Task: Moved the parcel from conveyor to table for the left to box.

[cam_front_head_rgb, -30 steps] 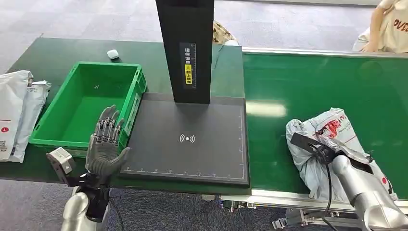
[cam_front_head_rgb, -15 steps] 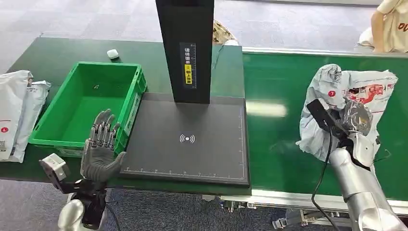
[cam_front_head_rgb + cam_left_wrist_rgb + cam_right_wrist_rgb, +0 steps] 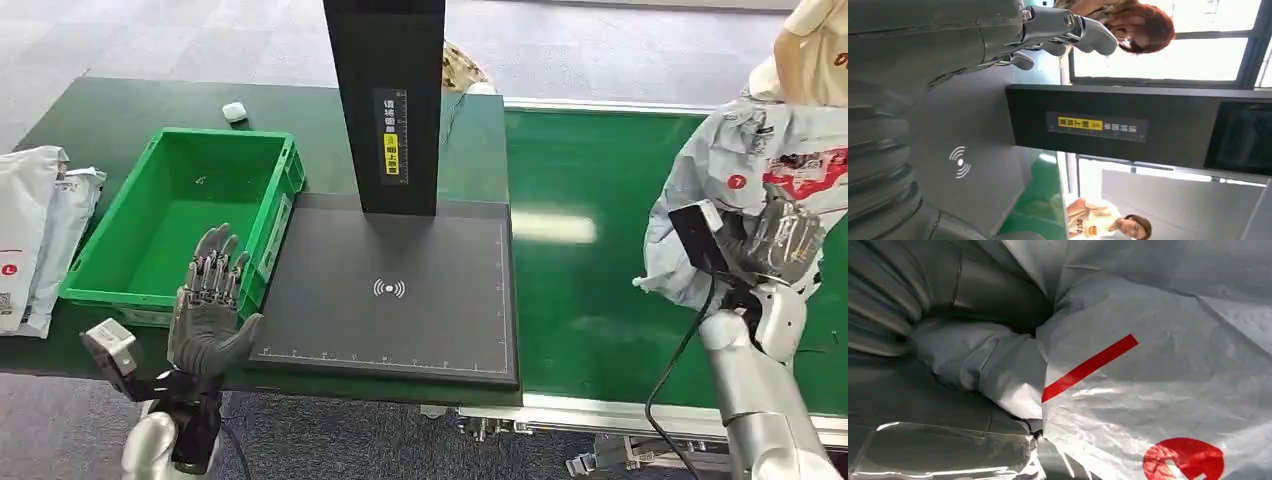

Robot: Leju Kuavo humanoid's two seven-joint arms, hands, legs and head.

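Right hand [image 3: 782,240] grips crumpled grey plastic parcel [image 3: 740,165] with red print, held above green conveyor belt [image 3: 590,300]. Left hand [image 3: 208,305] empty, fingers spread.

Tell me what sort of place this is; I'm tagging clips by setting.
Probably a parcel-sorting or logistics station: a green conveyor belt, a black scanning pad with an upright post, and a grey plastic mailer parcel held by the right hand.

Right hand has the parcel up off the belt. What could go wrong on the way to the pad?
1. The right hand grips the parcel by bunched film, so the bag could slip free.
2. The parcel hangs loose; swinging left, it may clip the black scanner column.
3. The left hand waits open at the scan pad edge, in the likely drop zone.
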